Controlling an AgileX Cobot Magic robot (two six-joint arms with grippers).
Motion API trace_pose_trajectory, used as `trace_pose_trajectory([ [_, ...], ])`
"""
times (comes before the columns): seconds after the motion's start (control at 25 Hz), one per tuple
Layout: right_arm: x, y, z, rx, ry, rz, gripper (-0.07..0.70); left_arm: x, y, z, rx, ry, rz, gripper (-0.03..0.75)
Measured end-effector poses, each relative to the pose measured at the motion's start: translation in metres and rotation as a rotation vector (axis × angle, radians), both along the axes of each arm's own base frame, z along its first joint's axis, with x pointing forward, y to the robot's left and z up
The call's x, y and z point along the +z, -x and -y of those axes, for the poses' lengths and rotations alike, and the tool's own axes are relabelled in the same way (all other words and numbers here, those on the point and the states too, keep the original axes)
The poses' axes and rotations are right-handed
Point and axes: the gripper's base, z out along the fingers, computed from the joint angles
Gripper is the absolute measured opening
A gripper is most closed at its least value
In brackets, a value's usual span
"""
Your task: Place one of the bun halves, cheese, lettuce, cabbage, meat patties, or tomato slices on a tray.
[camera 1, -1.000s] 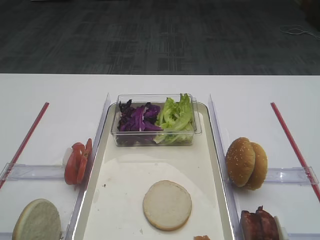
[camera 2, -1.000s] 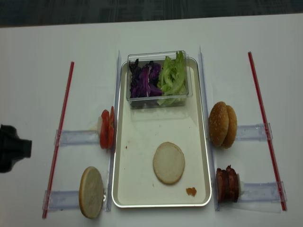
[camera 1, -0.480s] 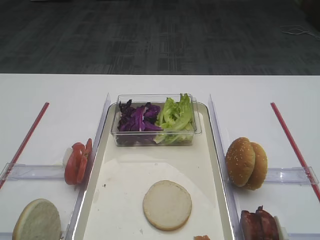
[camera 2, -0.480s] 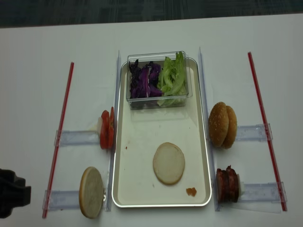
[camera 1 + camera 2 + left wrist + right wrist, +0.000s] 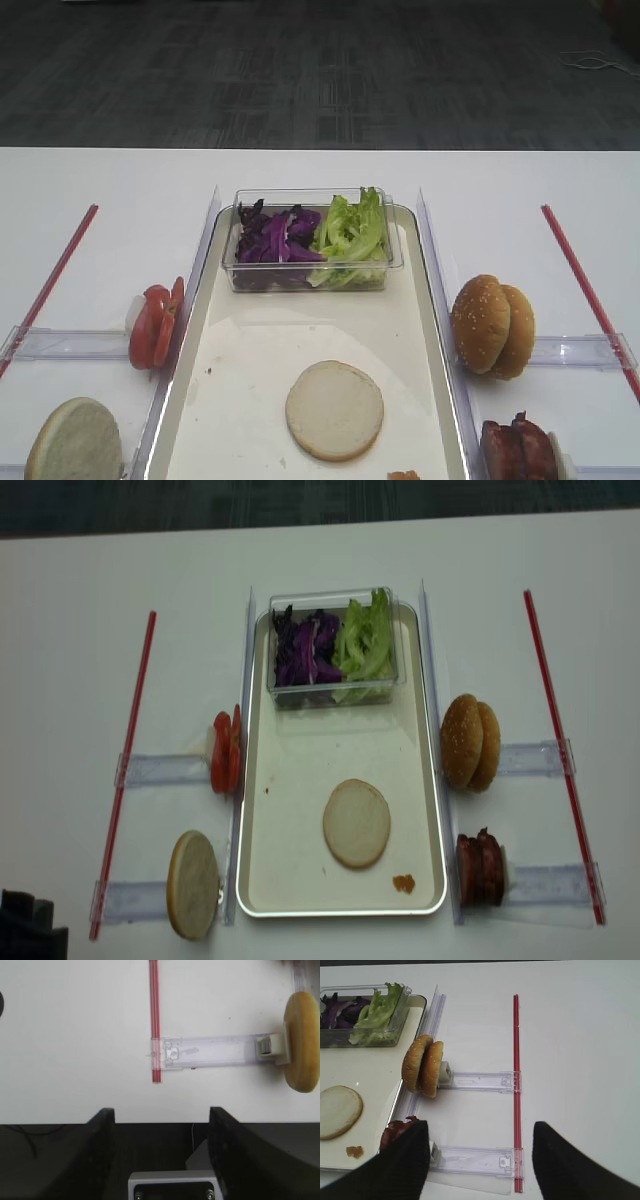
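A pale bun half (image 5: 356,824) lies flat on the silver tray (image 5: 330,740). A second bun half (image 5: 193,885) stands on edge in the left rack, beside the tomato slices (image 5: 225,752). Purple cabbage (image 5: 305,650) and lettuce (image 5: 365,640) fill a clear box at the tray's far end. The meat patties (image 5: 480,868) stand right of the tray. Cheese is out of view. My left gripper (image 5: 161,1115) is open and empty at the table's front edge, left of that second bun half (image 5: 302,1042). My right gripper (image 5: 480,1132) is open above a clear rack, its left finger beside the patties (image 5: 395,1130).
Two sesame buns (image 5: 470,742) stand on edge right of the tray. Red strips (image 5: 130,760) (image 5: 560,750) and clear plastic racks (image 5: 540,885) flank both sides. A small orange crumb (image 5: 403,884) lies in the tray's near right corner.
The left arm's dark shape has slid down toward the front-left corner of the realsense view. The food and the tray have not moved.
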Motion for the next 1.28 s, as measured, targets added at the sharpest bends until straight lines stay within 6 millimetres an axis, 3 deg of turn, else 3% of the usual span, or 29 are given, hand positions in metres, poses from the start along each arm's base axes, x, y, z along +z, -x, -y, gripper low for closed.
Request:
trace_pose_trajectory([
  [0.16, 0.0, 0.0, 0.0, 0.0, 0.0, 0.0, 0.454, -0.008, 0.004, 0.0, 0.011, 0.005, -0.006, 0.42],
  [1.28, 0.0, 0.0, 0.0, 0.0, 0.0, 0.0, 0.454, -0.002, 0.055, -0.002, 0.028, 0.047, 0.44, 0.42],
])
